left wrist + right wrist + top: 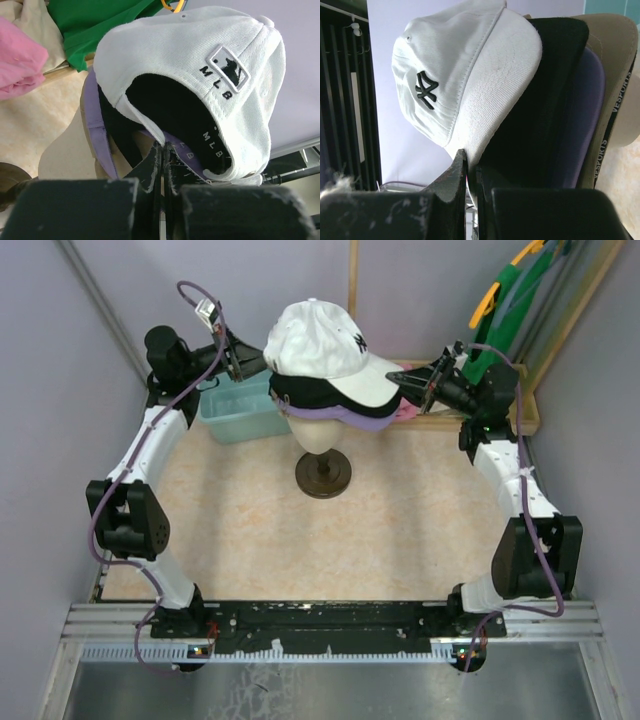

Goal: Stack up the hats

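Four caps sit stacked on a mannequin head (318, 435). The white cap (320, 335) is on top, over the black cap (300, 395) and the purple cap (365, 422). The tan cap (615, 60) is lowest and shows best in the right wrist view, beside the purple cap (585, 110) and the black cap (545, 100). My left gripper (258, 364) is shut on the white cap's rear band (135, 117), seen close in the left wrist view (164, 146). My right gripper (397, 375) is shut on the white cap's brim (495, 90), seen close in the right wrist view (470, 161).
The head stands on a dark round base (323, 475) mid-table. A teal bin (240, 410) is behind on the left. A wooden tray (530, 410) at the back right holds a pink cloth (20, 65). A green top (505, 300) hangs above it. Walls close both sides.
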Robot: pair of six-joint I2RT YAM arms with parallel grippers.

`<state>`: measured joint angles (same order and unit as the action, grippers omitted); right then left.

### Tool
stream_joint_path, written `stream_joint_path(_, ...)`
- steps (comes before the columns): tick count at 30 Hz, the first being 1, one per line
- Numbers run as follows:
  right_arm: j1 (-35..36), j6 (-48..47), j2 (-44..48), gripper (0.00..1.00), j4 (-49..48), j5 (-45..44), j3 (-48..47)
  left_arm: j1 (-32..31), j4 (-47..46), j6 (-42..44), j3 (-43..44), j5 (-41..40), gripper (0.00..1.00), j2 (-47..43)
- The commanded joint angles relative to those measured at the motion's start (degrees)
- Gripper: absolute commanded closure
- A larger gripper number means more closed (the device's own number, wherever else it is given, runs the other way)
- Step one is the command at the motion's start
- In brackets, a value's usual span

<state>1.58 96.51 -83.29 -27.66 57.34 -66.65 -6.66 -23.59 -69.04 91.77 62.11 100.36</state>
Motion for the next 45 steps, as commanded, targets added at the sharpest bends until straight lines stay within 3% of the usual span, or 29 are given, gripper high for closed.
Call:
stream_joint_path(1, 0.0, -5.93, -2.37, 1.0, 4.14, 2.76, -3.36, 0.68, -2.74, -0.07, 1.8, -0.54, 1.0, -2.09)
stream_joint_path(7, -0.58, -5.3, -3.34, 1.0, 4.14, 3.21, -6.58, 4.05, 1.66, 1.49, 9.99, -0.27, 1.0, -1.95)
stream_joint_path(12, -1.21, -0.76, -3.79, 1.0, -0.4, 3.6, -8.48, 4.5, 1.0, 0.34, 10.81, 0.1, 1.0, -2.98)
stream_joint_path(18, -2.48, 2.25, -3.47, 1.0, -1.74, 3.92, -9.35, 4.46, 1.0, 0.32, 7.19, 0.64, 1.0, -6.04)
stream_joint_path(26, -4.68, 16.07, -5.39, 1.0, -16.1, 0.27, -7.39, 4.31, 1.09, 1.25, -0.07, 1.13, 1.0, -10.67)
stream_joint_path(29, -4.67, 15.09, -5.69, 1.0, -14.29, 0.15, -8.91, 4.24, 1.14, 1.27, -1.3, 1.3, 1.0, -11.51)
stream_joint_path(31, -4.56, 14.57, -5.08, 0.89, -13.54, -0.13, -8.85, 3.82, 1.09, 1.27, -2.07, 1.2, 1.0, -12.09)
stream_joint_path(37, -4.42, 14.06, -2.66, 0.78, -13.03, -1.01, -6.81, 1.7, 1.09, 1.79, -3.36, 0.73, 1.0, -12.06)
stream_joint_path(45, -2.49, 13.63, -1.26, 0.76, -12.69, -1.74, -4.98, 1.03, 1.01, 1.75, -2.13, 0.56, 1.0, -11.08)
